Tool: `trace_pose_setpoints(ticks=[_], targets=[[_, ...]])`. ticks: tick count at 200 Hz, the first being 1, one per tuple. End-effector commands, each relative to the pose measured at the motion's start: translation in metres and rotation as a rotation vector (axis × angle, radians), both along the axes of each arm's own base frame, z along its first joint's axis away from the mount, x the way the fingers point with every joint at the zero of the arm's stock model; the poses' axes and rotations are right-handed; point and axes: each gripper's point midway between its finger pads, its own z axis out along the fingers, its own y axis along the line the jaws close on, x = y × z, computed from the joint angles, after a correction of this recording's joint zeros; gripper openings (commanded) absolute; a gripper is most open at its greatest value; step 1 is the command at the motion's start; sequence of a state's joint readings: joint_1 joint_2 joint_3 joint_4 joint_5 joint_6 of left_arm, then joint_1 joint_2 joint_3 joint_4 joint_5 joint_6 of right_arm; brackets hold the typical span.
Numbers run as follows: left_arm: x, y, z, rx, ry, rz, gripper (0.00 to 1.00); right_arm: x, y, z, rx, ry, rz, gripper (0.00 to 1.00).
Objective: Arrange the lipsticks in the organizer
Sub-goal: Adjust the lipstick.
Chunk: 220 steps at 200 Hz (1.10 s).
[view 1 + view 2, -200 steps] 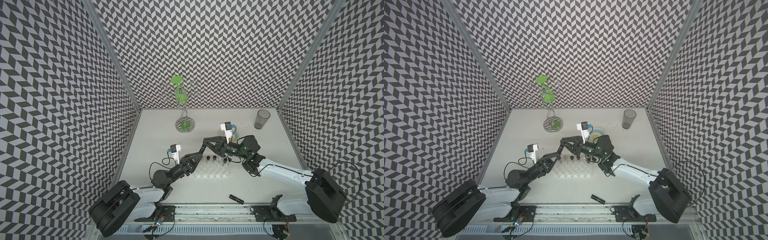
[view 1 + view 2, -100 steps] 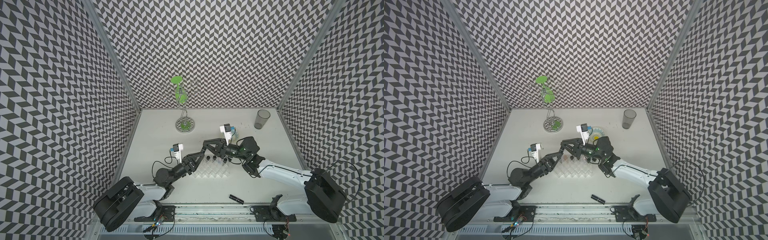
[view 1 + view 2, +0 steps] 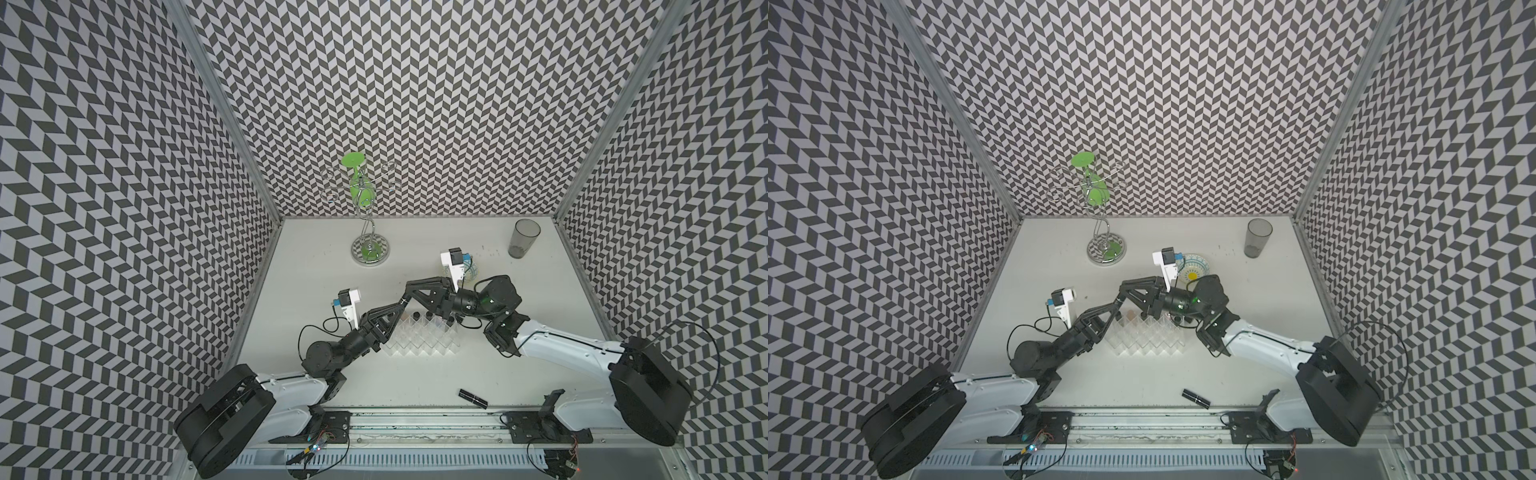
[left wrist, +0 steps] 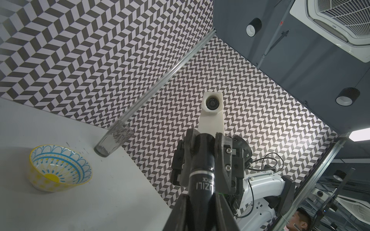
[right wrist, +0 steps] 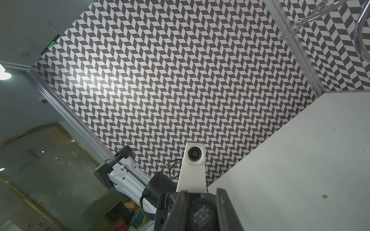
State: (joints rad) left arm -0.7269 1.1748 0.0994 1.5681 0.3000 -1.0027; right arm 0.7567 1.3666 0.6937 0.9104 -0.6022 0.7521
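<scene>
Both grippers meet above the back left corner of the clear organizer (image 3: pixel 419 343) (image 3: pixel 1144 338). A glossy black lipstick (image 4: pixel 202 170) (image 5: pixel 202 217) spans between them. My left gripper (image 3: pixel 400 308) (image 4: pixel 202 200) is shut on one end, and my right gripper (image 3: pixel 409 293) (image 5: pixel 201 195) is shut on the other end. Black lipsticks (image 3: pixel 420 328) stand in the organizer's back cells, with a beige one (image 3: pixel 1133 316) at its back left. Another black lipstick (image 3: pixel 473 398) (image 3: pixel 1196 398) lies flat near the table's front edge.
A patterned yellow-centred bowl (image 3: pixel 1194 266) (image 4: pixel 60 170) sits behind the right wrist. A tall grey tumbler (image 3: pixel 523 239) (image 4: pixel 114 140) stands at the back right. A wire stand with green discs (image 3: pixel 370 249) stands at the back left.
My left gripper's jaws have closed on the black lipstick that my right gripper keeps holding. Both arms stay almost in place above the organizer.
</scene>
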Motion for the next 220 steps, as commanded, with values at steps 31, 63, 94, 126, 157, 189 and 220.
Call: trace_pose_setpoints(ticks=[31, 63, 94, 126, 157, 189, 220], targets=[[-0.013, 0.008, 0.033, -0.08, -0.116, 0.002, 0.14, 0.001, -0.001, -0.019, -0.039, 0.019, -0.013, 0.39], [0.002, 0.003, 0.018, 0.006, -0.049, 0.056, 0.0, 0.009, -0.007, -0.021, -0.059, 0.022, -0.076, 0.76], [0.024, -0.006, -0.008, 0.247, 0.048, 0.144, 0.0, 0.028, -0.037, -0.034, -0.104, 0.027, -0.22, 0.8], [0.042, 0.013, -0.03, 0.54, 0.165, 0.296, 0.0, 0.036, -0.083, -0.044, -0.175, 0.004, -0.383, 0.82], [0.034, 0.021, -0.01, 0.722, 0.242, 0.282, 0.0, 0.04, -0.102, -0.055, -0.378, -0.019, -0.466, 0.85], [0.034, 0.042, -0.029, 1.012, 0.43, 0.314, 0.0, 0.028, -0.115, -0.057, -0.363, -0.048, -0.42, 0.87], [0.042, 0.052, -0.028, 1.257, 0.552, 0.327, 0.0, 0.022, -0.112, -0.059, -0.34, -0.05, -0.361, 0.87]])
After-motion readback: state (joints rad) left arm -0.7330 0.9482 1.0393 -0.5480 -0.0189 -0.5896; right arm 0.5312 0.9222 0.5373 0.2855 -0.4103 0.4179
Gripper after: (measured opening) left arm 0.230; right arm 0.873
